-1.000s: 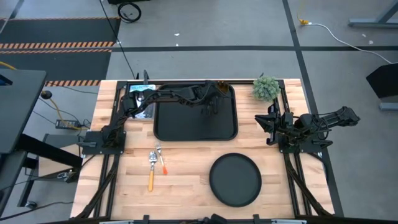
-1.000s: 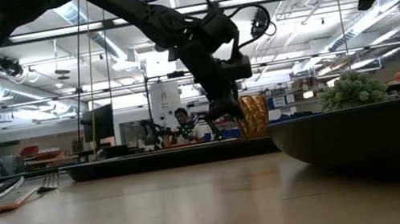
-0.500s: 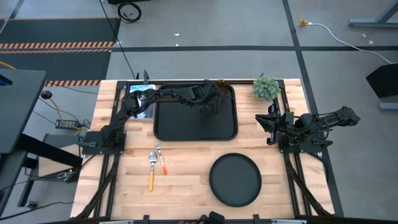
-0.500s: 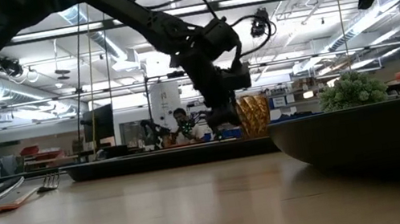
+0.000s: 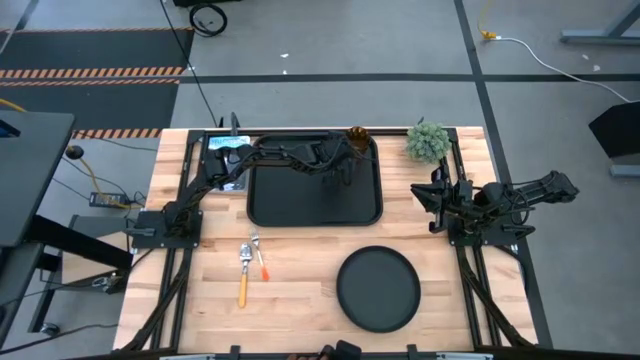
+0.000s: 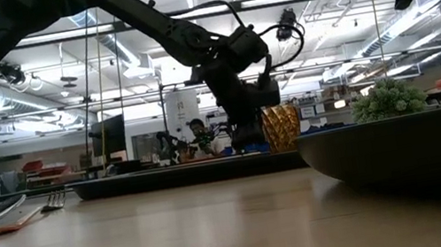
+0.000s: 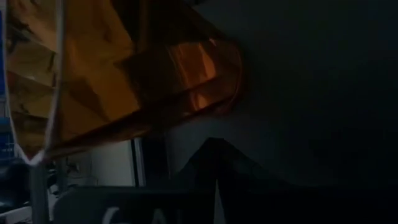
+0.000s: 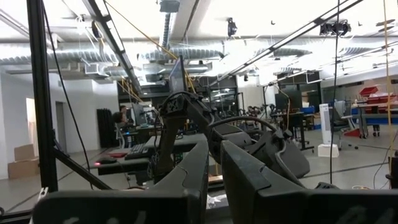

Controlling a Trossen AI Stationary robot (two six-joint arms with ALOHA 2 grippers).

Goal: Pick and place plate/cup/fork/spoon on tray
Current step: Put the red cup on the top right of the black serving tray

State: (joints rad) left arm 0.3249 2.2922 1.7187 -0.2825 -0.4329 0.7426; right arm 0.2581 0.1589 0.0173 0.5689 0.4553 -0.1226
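The amber cup (image 5: 356,136) stands upright on its base in the far right corner of the black tray (image 5: 300,205). It also shows in the low view (image 6: 280,127) and fills the left wrist view (image 7: 124,74). My left gripper (image 5: 338,172) points down over the tray, close beside the cup on its left and near side, fingers together. The round black plate (image 5: 377,288) lies on the table near the front edge. The fork (image 5: 259,256) and spoon (image 5: 242,278) lie side by side left of it. My right gripper (image 5: 433,205) waits slightly open at the table's right.
A green potted plant (image 5: 428,141) stands at the table's far right corner, just right of the tray. A blue and white item (image 5: 225,150) lies left of the tray under my left arm. Bare wood lies between the tray and the plate.
My left gripper has sunk a little toward the tray beside the cup. In the high view the cup, partly hidden under the arm a second ago, now shows more at the tray's far right corner. It has kept its place in the low view.
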